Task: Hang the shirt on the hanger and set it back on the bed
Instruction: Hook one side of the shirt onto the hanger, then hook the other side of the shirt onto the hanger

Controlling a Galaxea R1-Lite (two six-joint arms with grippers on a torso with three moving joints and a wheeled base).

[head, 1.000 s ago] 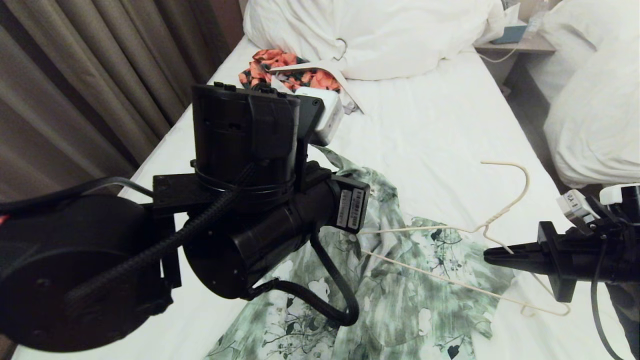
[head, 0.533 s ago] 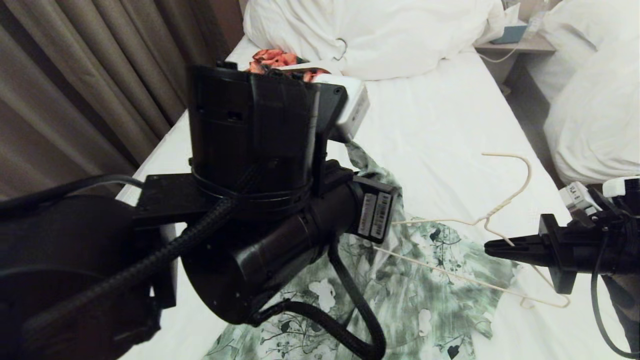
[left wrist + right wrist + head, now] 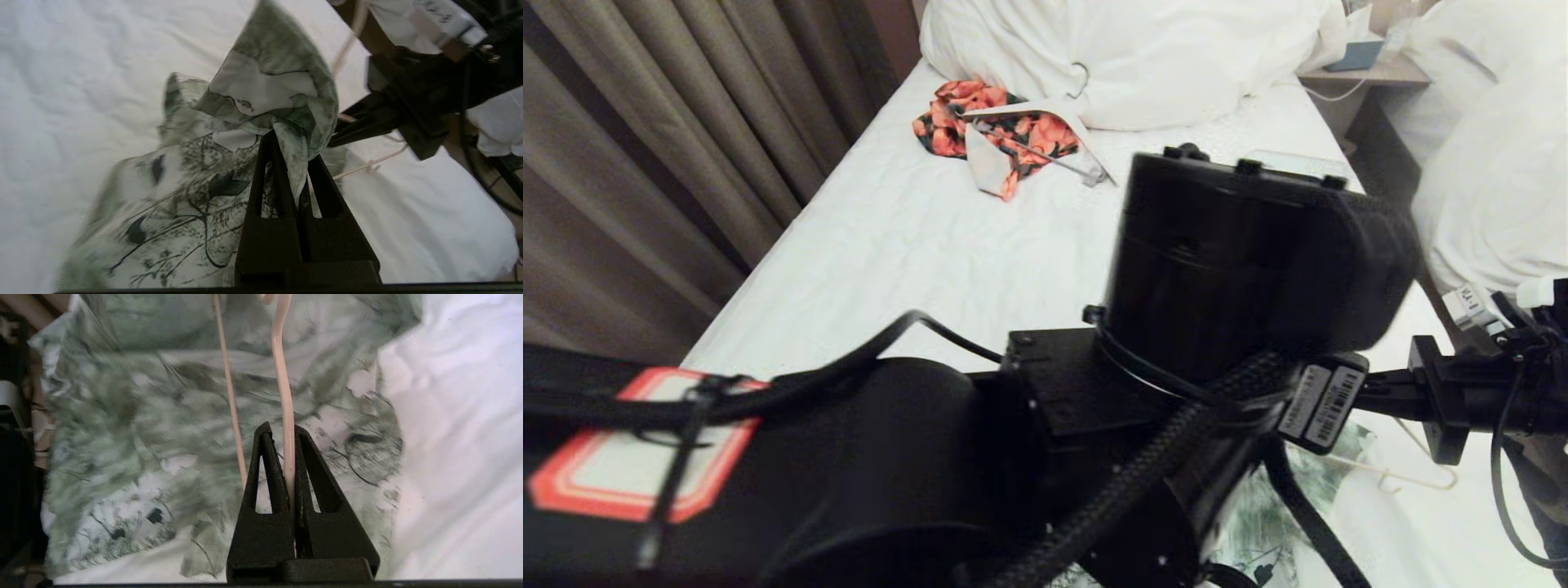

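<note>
The bed (image 3: pixel 915 245) carries a smooth white sheet, faintly creased, with a bunched white duvet (image 3: pixel 1127 57) at its head; brown pleated curtains (image 3: pixel 662 139) hang along its left edge; a second bed (image 3: pixel 1494 163) heaped with white bedding lies beyond its right edge. Near the head end rests an orange-and-black floral garment (image 3: pixel 1005 131) with a white hanger. The left arm's black housing (image 3: pixel 1241 253) blocks most of the mid-bed. The left gripper (image 3: pixel 300 171) is clamped on a raised fold of the shirt (image 3: pixel 269 85), thin green-and-white printed cloth, near the bed's right edge; the right gripper (image 3: pixel 288 457) is closed on the hanger (image 3: pixel 282 375), thin cream wire, lying over the shirt.
</note>
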